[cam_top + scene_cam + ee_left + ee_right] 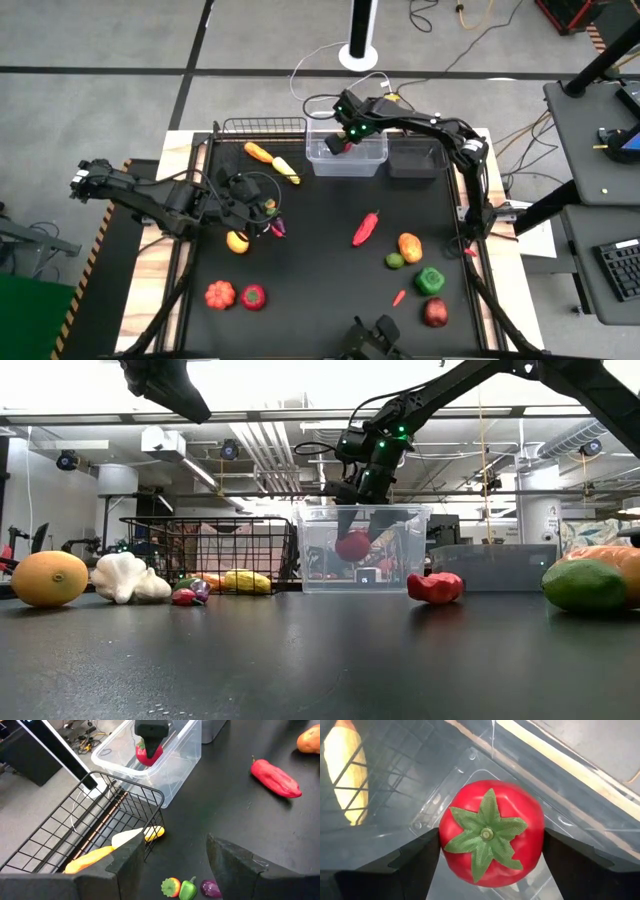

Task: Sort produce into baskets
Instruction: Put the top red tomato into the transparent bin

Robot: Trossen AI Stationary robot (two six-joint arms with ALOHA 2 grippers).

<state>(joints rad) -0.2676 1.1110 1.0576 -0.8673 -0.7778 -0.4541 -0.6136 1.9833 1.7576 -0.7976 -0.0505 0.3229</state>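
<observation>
The right gripper (490,855) had its jaws closed on the red tomato (491,832) inside the clear bin (346,155); the tomato looked light, round and smooth, best pinched across its fat middle.

Black table top (320,290) carrying baskets and scattered produce

Lying on it: wire basket (262,127), clear bin (372,162) and dark tray (415,160) along the far edge; red pepper (365,229), pumpkin (220,294), green pepper (430,281) and garlic (128,578) sitting loose.
</observation>
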